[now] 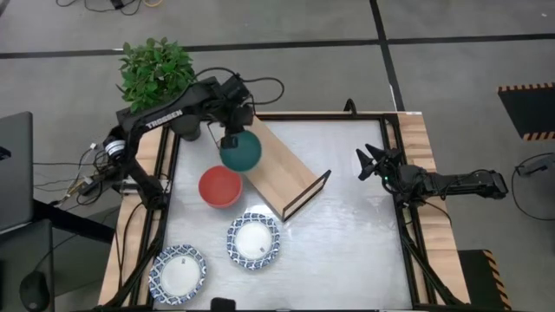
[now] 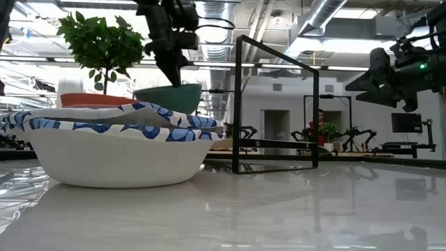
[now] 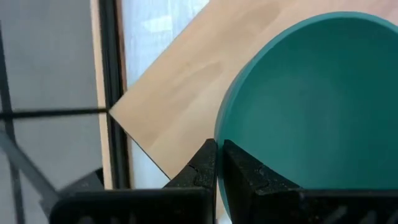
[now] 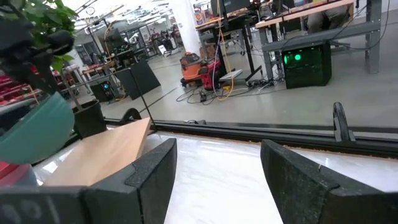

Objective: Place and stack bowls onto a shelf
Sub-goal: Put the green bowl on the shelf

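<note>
My left gripper (image 1: 232, 139) is shut on the teal green bowl (image 1: 241, 151), which it holds over the left part of the light-wood shelf (image 1: 282, 165). The teal bowl (image 2: 168, 96) also shows in the low view, and large in the left wrist view (image 3: 311, 106). A red bowl (image 1: 219, 186) stands on the table beside the shelf. Two blue-and-white patterned bowls (image 1: 254, 240) (image 1: 178, 275) sit near the table's near-left corner. My right gripper (image 1: 368, 163) waits open at the table's right side, clear of everything. My left gripper pinches the teal bowl's rim (image 3: 225, 134) between its two fingers (image 3: 202, 169), one inside the bowl and one outside. The fingers come from above, pointing down. The bowl is tilted below them (image 4: 31, 130); whether its underside touches the shelf board I cannot tell.
The shelf lies slantwise across the table, and its black wire end frame (image 1: 305, 195) stands near the table's middle. A potted green plant (image 1: 156, 68) stands beyond the far-left corner. Bare tabletop (image 1: 347, 243) spreads between the shelf and my right arm.
</note>
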### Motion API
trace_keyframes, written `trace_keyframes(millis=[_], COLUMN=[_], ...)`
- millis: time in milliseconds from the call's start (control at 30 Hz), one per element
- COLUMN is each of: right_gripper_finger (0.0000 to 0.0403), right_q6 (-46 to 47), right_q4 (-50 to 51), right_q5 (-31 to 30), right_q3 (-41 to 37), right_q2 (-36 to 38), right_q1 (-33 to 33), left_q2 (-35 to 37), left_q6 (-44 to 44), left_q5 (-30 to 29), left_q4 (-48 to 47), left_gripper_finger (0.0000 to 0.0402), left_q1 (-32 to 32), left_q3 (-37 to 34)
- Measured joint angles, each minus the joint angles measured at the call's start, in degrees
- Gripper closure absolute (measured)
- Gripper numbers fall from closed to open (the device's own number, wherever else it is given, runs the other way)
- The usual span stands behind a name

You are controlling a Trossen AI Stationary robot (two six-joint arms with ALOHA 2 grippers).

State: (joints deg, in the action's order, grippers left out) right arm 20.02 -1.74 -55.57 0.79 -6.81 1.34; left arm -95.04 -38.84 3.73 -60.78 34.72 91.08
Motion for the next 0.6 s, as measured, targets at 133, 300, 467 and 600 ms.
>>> trace_keyframes(millis=[133,300,467,600], right_gripper_finger=[0.0143,0.0143,0.0143,0.0143], right_q6=[0.0,0.0,0.0,0.0], right_q4=[0.0,0.0,0.0,0.0], right_q5=[0.0,0.0,0.0,0.0], right_q3=[0.0,0.0,0.0,0.0], right_q2=[0.0,0.0,0.0,0.0], right_q1=[0.0,0.0,0.0,0.0], left_q2=[-3.3,-7.0,-9.7,-11.1], left_q6=[-5.9,-10.3,-14.2,-16.2], left_q5=[-2.0,-5.0,-5.1,-4.5], left_q4=[0.0,0.3,0.3,-0.2], left_gripper_finger=[0.0401,0.0401,0.0401,0.0401], left_q1=[0.0,0.3,0.4,0.4], left_q3=[1.6,4.8,8.3,9.3])
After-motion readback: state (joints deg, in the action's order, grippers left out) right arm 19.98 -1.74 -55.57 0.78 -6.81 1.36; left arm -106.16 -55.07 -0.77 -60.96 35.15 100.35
